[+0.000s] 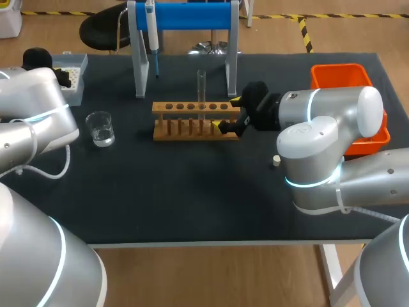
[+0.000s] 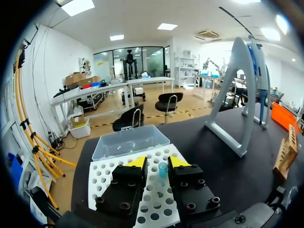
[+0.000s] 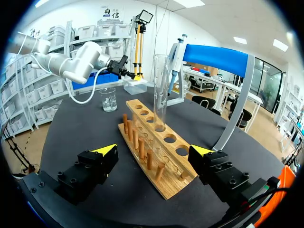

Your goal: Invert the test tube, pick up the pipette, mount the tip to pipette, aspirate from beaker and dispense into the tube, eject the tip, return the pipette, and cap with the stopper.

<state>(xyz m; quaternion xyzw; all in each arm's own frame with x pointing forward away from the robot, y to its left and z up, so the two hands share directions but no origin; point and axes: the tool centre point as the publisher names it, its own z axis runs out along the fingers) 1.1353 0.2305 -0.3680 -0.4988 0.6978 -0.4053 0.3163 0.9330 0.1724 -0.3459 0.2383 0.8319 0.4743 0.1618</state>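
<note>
On the black table (image 1: 192, 204), a blue-and-grey stand (image 1: 192, 16) holds the white pipette (image 1: 152, 32) hanging tip-down. Near the table's right edge sits an orange plastic bin (image 1: 339, 77). The right gripper (image 1: 226, 112) is spread wide, straddling one end of the wooden rack (image 1: 163, 107). A clear glass test tube (image 1: 202, 86) stands vertical, rim up, in the third hole from that end. The left gripper (image 2: 157, 162) hovers, narrowly parted, over the white perforated tip box (image 2: 102, 180). A blue tip (image 2: 163, 168) seems untouched between its fingers. The small glass beaker (image 1: 100, 128) holds shallow clear liquid. A white stopper (image 1: 276, 160) lies loose.
</note>
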